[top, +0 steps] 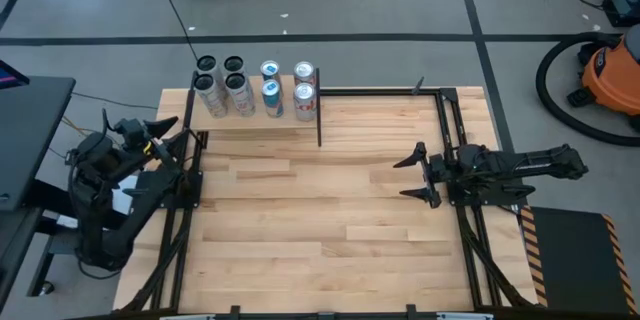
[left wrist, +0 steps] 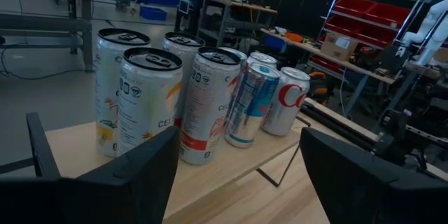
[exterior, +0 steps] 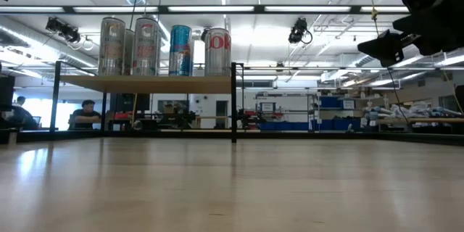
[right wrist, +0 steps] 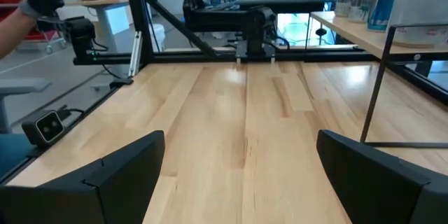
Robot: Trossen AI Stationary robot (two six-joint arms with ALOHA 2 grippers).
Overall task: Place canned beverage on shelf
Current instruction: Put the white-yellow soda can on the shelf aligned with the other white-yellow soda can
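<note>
Eight tall metal drink cans stand on the flat pale-wood shelf with thin black rods, at the far left corner of the table. They stand close together in two rows. Two white cans with black tops are at the left end of the far row, with two more white cans just in front of them. A blue and silver can is next, with a can like it behind. A silver can with red letters is at the right end, with one more behind it.

The big planked wooden tabletop lies below the shelf.

The left gripper sits at the left edge of the table, near the shelf. Its fingers are wide apart and hold nothing. The right gripper is well away on the right side, above the table. Its fingers are wide apart too, with nothing between them.

A person sits far back in the room.
</note>
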